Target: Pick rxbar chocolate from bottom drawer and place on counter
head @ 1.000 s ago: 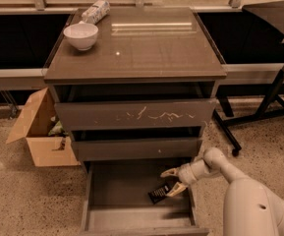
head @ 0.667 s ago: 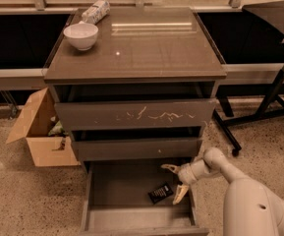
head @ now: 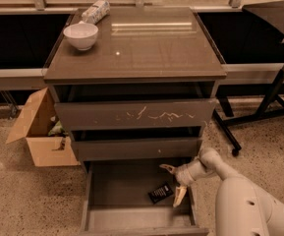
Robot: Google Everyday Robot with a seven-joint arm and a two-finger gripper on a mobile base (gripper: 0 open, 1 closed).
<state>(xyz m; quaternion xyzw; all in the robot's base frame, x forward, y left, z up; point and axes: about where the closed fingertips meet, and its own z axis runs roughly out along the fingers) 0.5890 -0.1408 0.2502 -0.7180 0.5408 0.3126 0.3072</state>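
Note:
The bottom drawer is pulled open at the foot of the cabinet. The rxbar chocolate, a small black wrapper with pale lettering, lies flat on the drawer floor towards the right. My gripper hangs inside the drawer just right of the bar, open, with one finger behind it and the other in front. The fingers do not hold the bar. The counter is the glossy grey-brown top of the cabinet.
A white bowl and a white-and-grey cylindrical packet sit at the counter's back left. The upper drawer front bears white scratches. An open cardboard box stands left of the cabinet. A black stand's legs are to the right.
The gripper has stayed just right of the bar, its fingers spread wider. The bar stays on the drawer floor.

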